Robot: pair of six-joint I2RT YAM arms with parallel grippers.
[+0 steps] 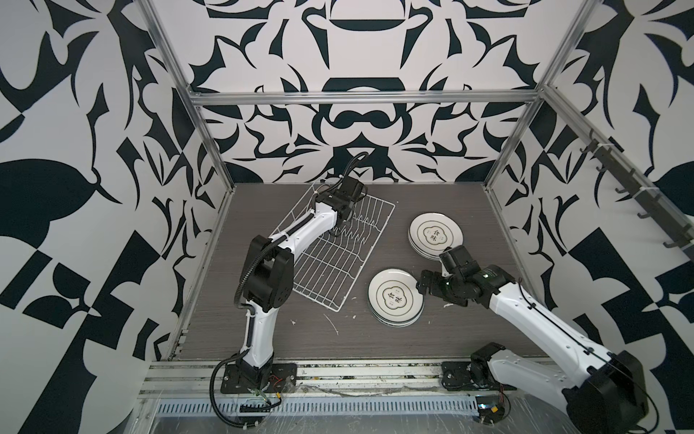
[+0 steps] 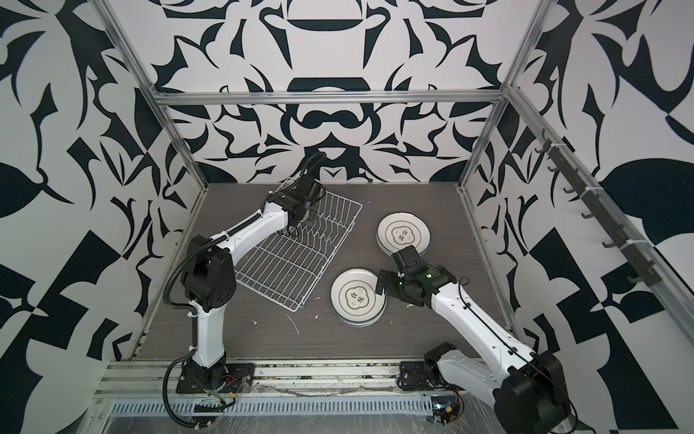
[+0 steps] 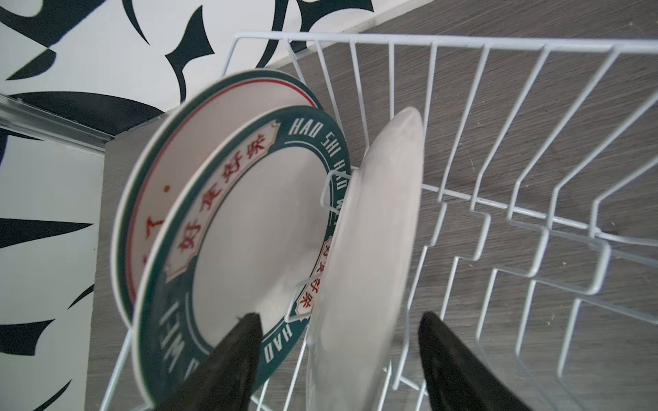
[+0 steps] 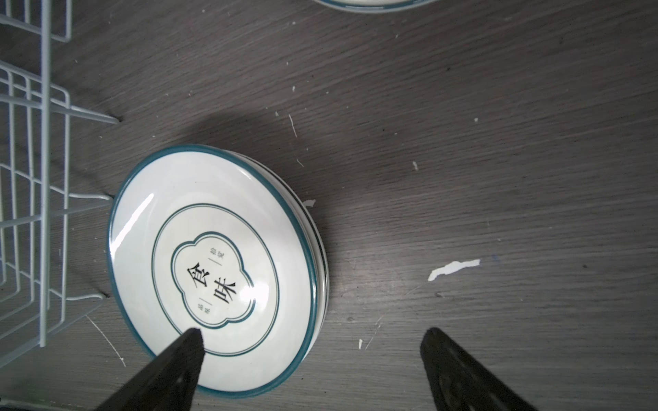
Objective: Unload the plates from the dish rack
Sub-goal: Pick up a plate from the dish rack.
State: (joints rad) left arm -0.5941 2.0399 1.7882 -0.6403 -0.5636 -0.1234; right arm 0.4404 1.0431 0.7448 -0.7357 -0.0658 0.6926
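**Item 1 — dish rack** point(image 1: 330, 263): white wire, lying at a slant on the left half of the table point(image 1: 263, 338). One short end is near the back edge and the other points toward the front left. In the left wrist view we count three plates standing on edge at its back end:
- the red-lined plate point(image 3: 213, 117), teal at the rim
- the HAO SHI plate point(image 3: 256, 220), with a broad teal band
- the plain white plate point(image 3: 374, 231), blurred, showing only unmarked white

**Item 2 — left gripper** point(image 3: 340, 322): over the rack's back end, jaws parted. One finger is on each side of the plain white plate, with a gap showing on both sides. We see nothing gripped.

**Item 3 — white flecks** point(image 1: 332, 325): scattered toward the table's front edge.

**Item 4 — near stack** point(image 1: 395, 297): thin-teal-rimmed white plates lying flat near the table's centre, close to the rack's front corner. The top plate carries a cloud emblem with black characters.

**Item 5 — right gripper** point(image 4: 313, 334): jaws spread wide, holding nothing. One finger is over the near stack's rim and the other over bare table.

**Item 6 — far stack** point(image 1: 435, 235): same pattern, lying flat, further back and toward the right edge.
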